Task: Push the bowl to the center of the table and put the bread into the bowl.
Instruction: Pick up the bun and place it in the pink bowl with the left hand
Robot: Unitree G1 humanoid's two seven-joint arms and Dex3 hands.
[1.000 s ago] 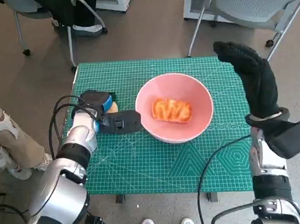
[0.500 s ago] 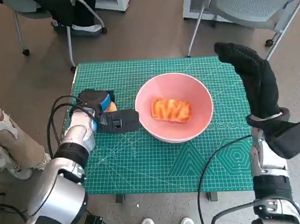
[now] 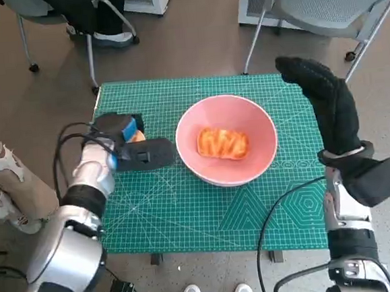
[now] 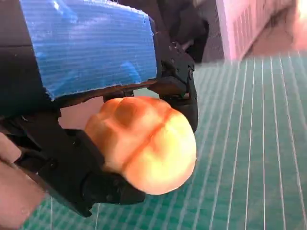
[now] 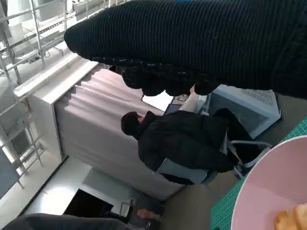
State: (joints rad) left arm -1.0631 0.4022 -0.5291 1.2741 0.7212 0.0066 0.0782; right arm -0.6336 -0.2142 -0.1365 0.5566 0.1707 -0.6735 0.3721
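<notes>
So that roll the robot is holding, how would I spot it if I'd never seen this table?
Start at the green mat on the table and find the big pink bowl in its middle. Go to the mat's left edge, where the blue-taped left hand sits beside the bowl. The bread roll is the pale golden, rounded bun held in its black fingers; the other, darker orange bread lies inside the bowl.

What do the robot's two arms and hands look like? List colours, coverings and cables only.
Left hand: black, with blue tape across its palm. A black cable loops beside its silver-grey forearm. Right hand: covered in a black knitted glove, with a black cuff block at the wrist. Its pale forearm also trails a black cable.
</notes>
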